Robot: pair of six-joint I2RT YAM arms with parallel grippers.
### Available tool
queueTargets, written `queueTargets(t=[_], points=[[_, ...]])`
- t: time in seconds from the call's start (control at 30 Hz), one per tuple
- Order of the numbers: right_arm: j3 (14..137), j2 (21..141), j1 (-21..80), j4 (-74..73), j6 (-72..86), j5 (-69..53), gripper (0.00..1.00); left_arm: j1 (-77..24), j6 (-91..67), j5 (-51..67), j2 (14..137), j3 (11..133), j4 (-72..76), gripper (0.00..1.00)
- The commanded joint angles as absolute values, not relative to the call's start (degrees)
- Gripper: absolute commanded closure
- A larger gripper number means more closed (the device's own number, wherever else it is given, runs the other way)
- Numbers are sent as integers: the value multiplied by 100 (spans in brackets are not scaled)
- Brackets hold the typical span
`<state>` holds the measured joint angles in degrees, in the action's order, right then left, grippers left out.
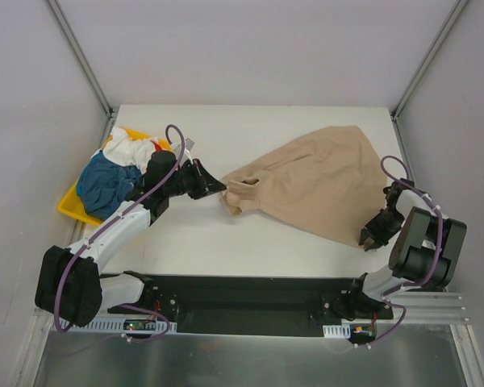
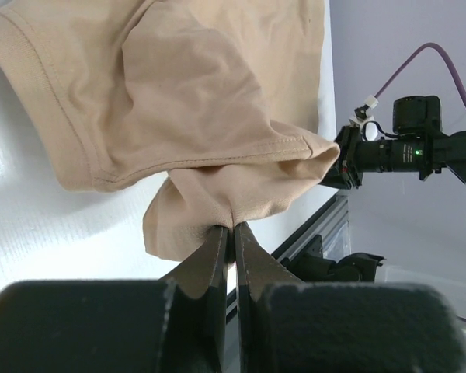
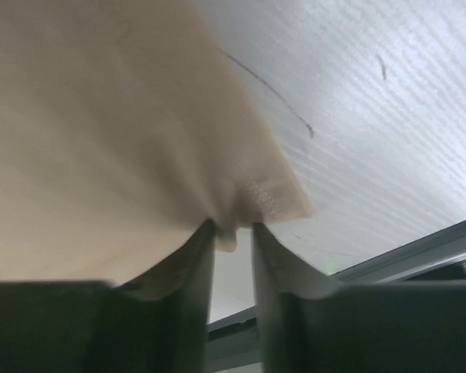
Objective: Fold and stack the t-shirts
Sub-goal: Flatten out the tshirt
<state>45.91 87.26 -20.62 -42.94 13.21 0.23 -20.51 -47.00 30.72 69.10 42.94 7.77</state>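
We judge the task barely begun: nothing is folded and no stack exists. Nearest us, 1 tan t-shirt (image 1: 315, 189) lies rumpled and unfolded on the table (image 1: 226, 242), spreading from the centre toward the right side. Farther off at the left, the other 3 shirts sit heaped in the yellow tray (image 1: 71, 208): the teal-blue shirt (image 1: 105, 184) in front, the white shirt (image 1: 127, 147) behind it, and a scrap of the red-orange shirt (image 1: 158, 148) showing beside that. All 4 are left to fold, and the tan one looks like the one in hand.

The right gripper (image 1: 373, 239), the nearer one, sits at the tan shirt's near right hem corner. In its wrist view the fingers stand a little apart, with the stitched corner dipping between the tips and bare table showing through the gap, so we see no clamp. Farther in, the left gripper (image 2: 231, 227) is pinched tight on a bunched fold at the shirt's left end, by a sleeve.
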Motion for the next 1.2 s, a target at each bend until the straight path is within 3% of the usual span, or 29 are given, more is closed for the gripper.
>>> queueTargets(t=[0.0,0.07,0.6,0.97,1.17], points=[[4745,8939,-1758,-3445,1415,-668,85,-1969,-4553,2787,6733,4561,739,100],[5017,8729,-1609,-3463,1397,-668,99,-1960,-4526,2725,6645,4666,695,100],[8251,5241,-1310,-4693,888,-211,99,-1942,-4193,1240,4782,5879,501,100],[11667,5045,-1310,-4632,536,-264,99,-1951,-3288,958,4139,8295,132,100],[12349,5203,-1310,-4246,387,-246,99,-1942,-2866,923,4745,9895,-263,100]])
